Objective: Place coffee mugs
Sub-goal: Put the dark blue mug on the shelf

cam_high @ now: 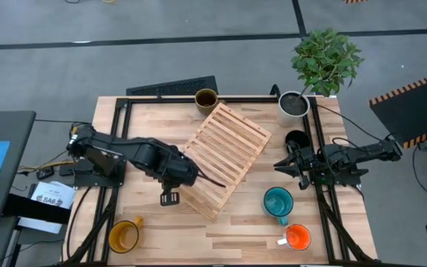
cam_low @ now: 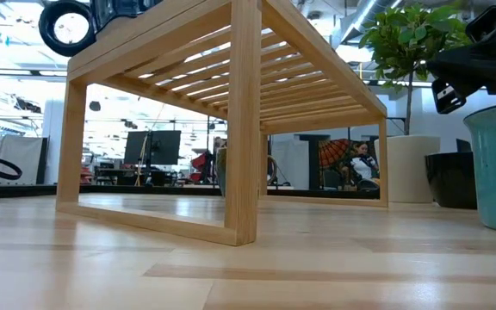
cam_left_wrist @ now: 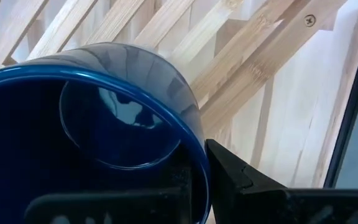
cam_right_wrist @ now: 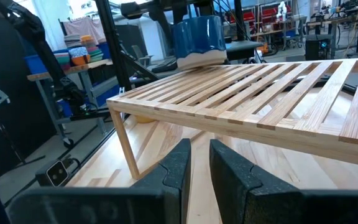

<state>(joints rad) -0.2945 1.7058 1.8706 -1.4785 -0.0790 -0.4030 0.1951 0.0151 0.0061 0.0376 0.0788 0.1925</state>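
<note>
My left gripper [cam_high: 190, 176] hangs over the left edge of the slatted wooden rack [cam_high: 224, 156], shut on a dark blue mug [cam_left_wrist: 104, 81]. From the right wrist view the blue mug [cam_right_wrist: 197, 34] is upright at the rack's top; whether its base touches the slats, I cannot tell. An olive-brown mug [cam_high: 206, 99] stands behind the rack, a black mug [cam_high: 296, 139] and a teal mug [cam_high: 278, 202] to its right. An orange mug [cam_high: 297, 237] and a yellow mug [cam_high: 124, 236] stand near the front edge. My right gripper [cam_right_wrist: 199, 163] waits level at the table's right, narrowly open and holding nothing. My left gripper holds the dark blue mug by its wall at the rim [cam_left_wrist: 194, 146], one finger [cam_left_wrist: 229, 171] outside and the other inside the cup. The fingers come from above, pointing steeply down. The mug sits upright, mouth up, below the gripper over the rack's slats.
A white plant pot [cam_high: 293, 106] with a leafy plant stands at the back right corner. A black metal frame [cam_high: 117, 148] runs along the table's left, far and right sides. My left gripper hangs left of the rack's near corner. Bare wood shows along the front middle.
</note>
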